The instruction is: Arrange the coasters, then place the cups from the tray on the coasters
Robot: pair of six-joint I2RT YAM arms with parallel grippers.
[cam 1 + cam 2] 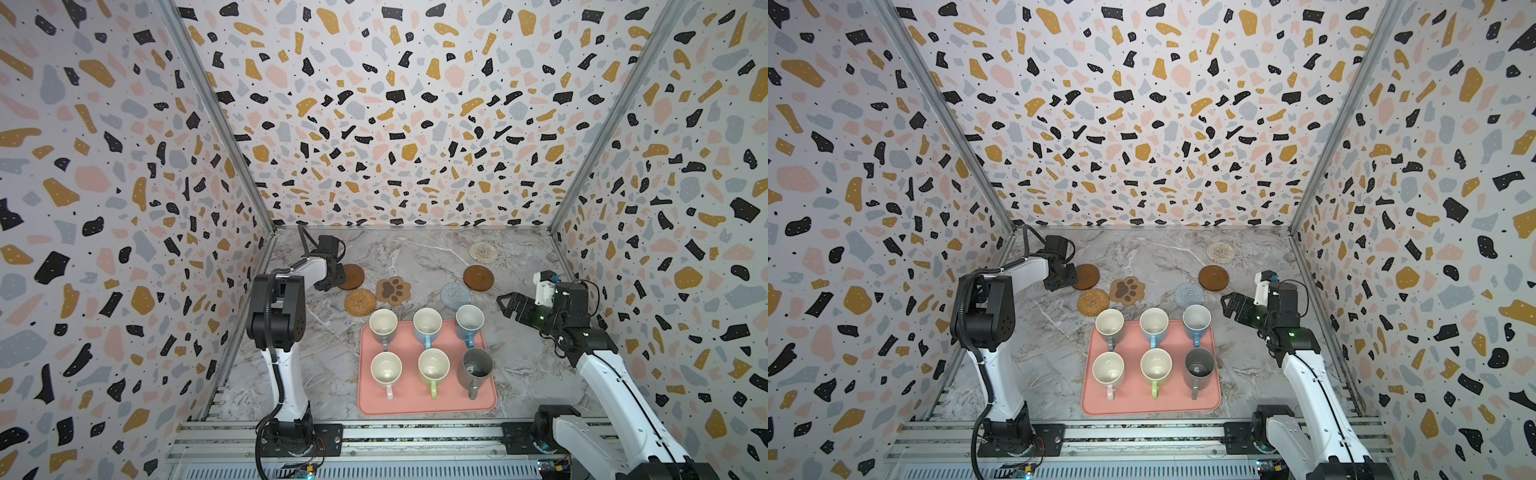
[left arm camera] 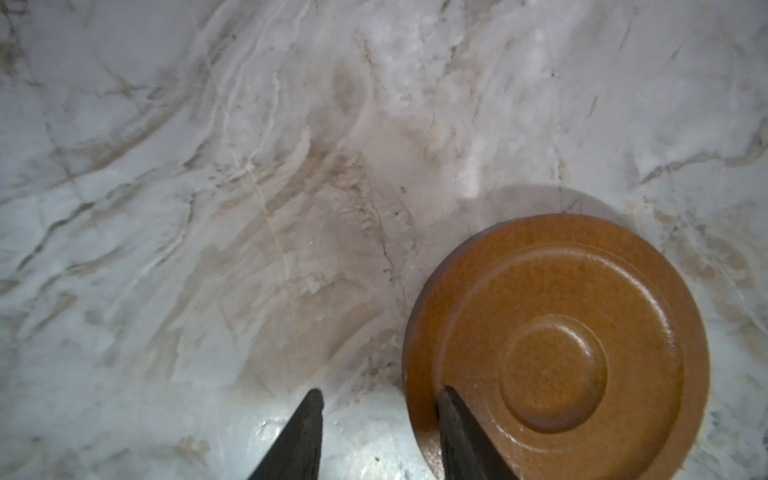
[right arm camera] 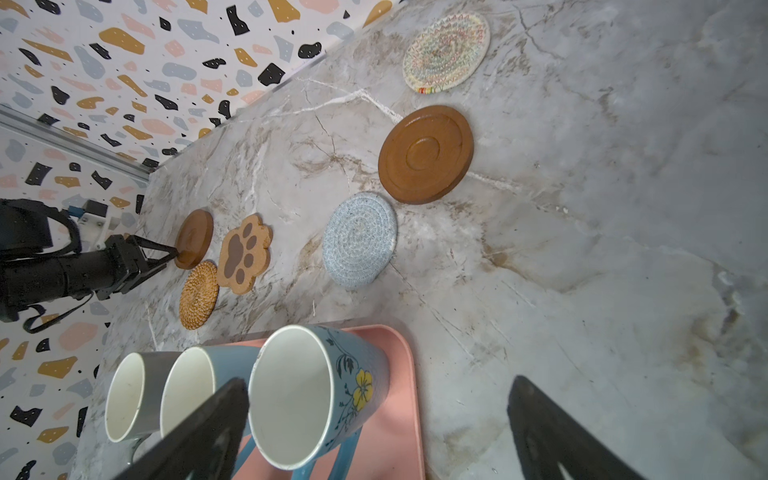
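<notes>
Left tool (image 2: 380, 392) part-open, jaws astride rim of left brown disc (image 2: 557, 353). Right tool (image 1: 502, 304) wide open over bare bench (image 1: 528, 365), beyond tray (image 1: 491, 399) edge.

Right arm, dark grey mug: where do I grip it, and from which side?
Probably pinch the dark grey mug by its rim wall from above, on the side facing the right gripper. It stands upright and open; its handle points to the near edge, and the light green mug crowds the other side.
</notes>
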